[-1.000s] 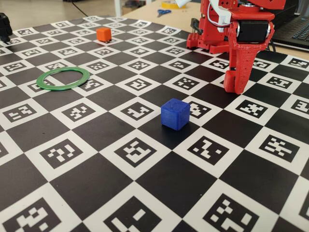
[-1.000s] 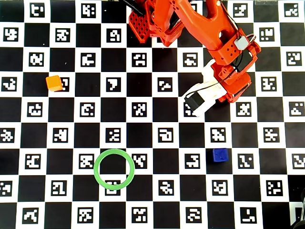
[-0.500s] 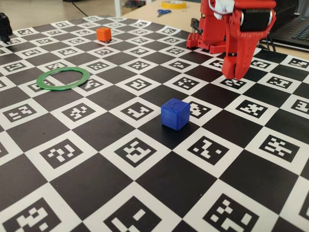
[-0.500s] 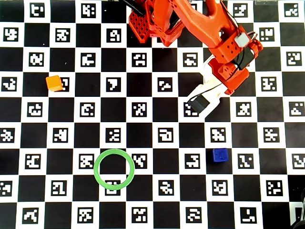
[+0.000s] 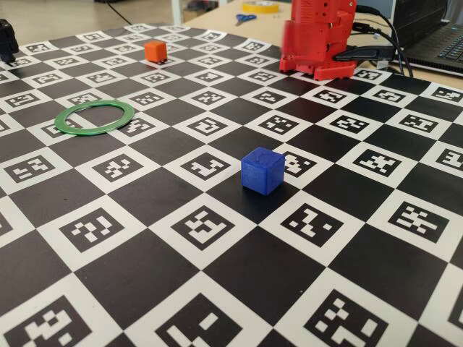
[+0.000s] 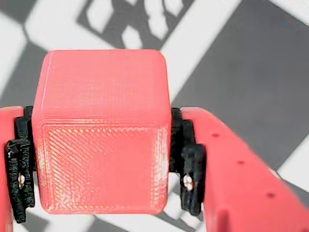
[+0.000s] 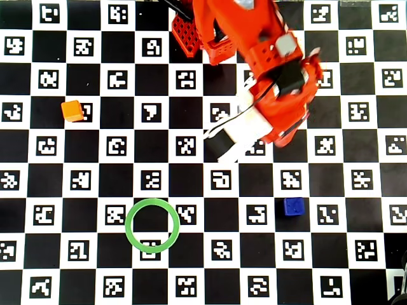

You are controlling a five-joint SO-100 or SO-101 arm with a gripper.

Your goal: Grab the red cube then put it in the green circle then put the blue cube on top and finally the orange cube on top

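The red cube (image 6: 101, 130) fills the wrist view, and my gripper (image 6: 104, 169) is shut on it, with a black pad (image 6: 189, 169) pressed against each side, above the checkered board. From overhead, my arm (image 7: 273, 76) and its white camera mount (image 7: 232, 135) cover the gripper and the red cube. The green circle (image 7: 127, 225) lies flat and empty at lower left of the arm; it sits at left in the fixed view (image 5: 61, 119). Alone on a black square stands the blue cube (image 5: 262, 170) (image 7: 292, 207). The orange cube (image 5: 155, 50) (image 7: 72, 110) rests far left.
The red arm base (image 5: 318, 43) stands at the board's far edge. Behind it lie a laptop (image 5: 441, 43), cables, scissors (image 5: 244, 18) and a tape roll (image 5: 260, 6). A black object (image 5: 7, 40) sits at the far left corner.
The gripper has risen out of the fixed view. From overhead, the arm has swung left, toward the middle of the board. The blue and orange cubes and the ring have not moved.
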